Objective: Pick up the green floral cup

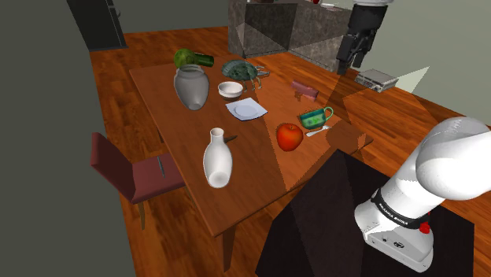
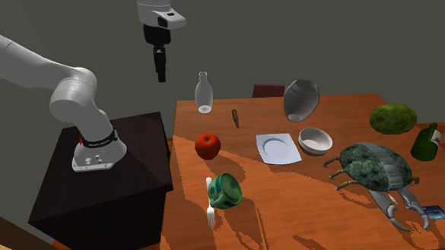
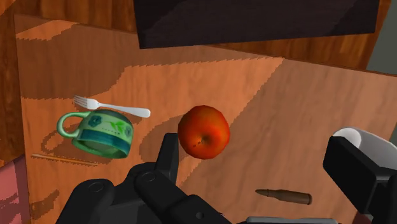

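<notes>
A white Franka arm holds its black gripper (image 2: 160,71) high over the wooden table (image 1: 260,169), the claw spread wide and empty. The green floral cup (image 1: 315,118) rests on the tabletop near the end closest to the dark stand (image 2: 112,193). In the shoulder view it sits at two o'clock from a red apple (image 1: 289,136), apart from it, while the claw hangs at the cup's one o'clock, well clear of it. In the second exterior view a white fork (image 2: 210,211) lies just beside the cup at seven o'clock. In the shoulder view a white plate (image 1: 245,108) lies at the apple's ten o'clock and a white vase (image 1: 218,161) at its eight o'clock. A brass cartridge (image 3: 283,196) lies near the apple.
</notes>
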Controlling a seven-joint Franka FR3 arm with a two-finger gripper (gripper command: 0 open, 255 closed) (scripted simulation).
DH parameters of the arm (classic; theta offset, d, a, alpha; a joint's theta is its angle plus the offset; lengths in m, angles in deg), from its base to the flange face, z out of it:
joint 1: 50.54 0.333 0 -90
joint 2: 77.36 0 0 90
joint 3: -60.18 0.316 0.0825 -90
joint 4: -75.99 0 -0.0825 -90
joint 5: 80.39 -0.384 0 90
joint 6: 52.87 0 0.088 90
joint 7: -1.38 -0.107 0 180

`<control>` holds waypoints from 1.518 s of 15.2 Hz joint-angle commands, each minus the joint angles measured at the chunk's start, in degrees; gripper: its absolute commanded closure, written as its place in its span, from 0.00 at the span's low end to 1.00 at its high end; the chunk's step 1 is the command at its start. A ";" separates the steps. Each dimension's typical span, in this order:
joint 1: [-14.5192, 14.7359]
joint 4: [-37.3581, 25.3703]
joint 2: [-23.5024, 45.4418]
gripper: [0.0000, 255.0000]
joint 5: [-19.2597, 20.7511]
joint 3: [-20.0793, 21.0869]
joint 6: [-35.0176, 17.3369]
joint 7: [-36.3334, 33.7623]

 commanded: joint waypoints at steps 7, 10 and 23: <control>-1.95 1.87 7.97 0.00 3.22 -11.76 -10.28 12.54; -2.15 1.19 12.49 0.00 3.33 -16.19 -14.02 17.50; -1.28 -10.40 42.79 0.00 -11.66 -32.84 -26.11 45.86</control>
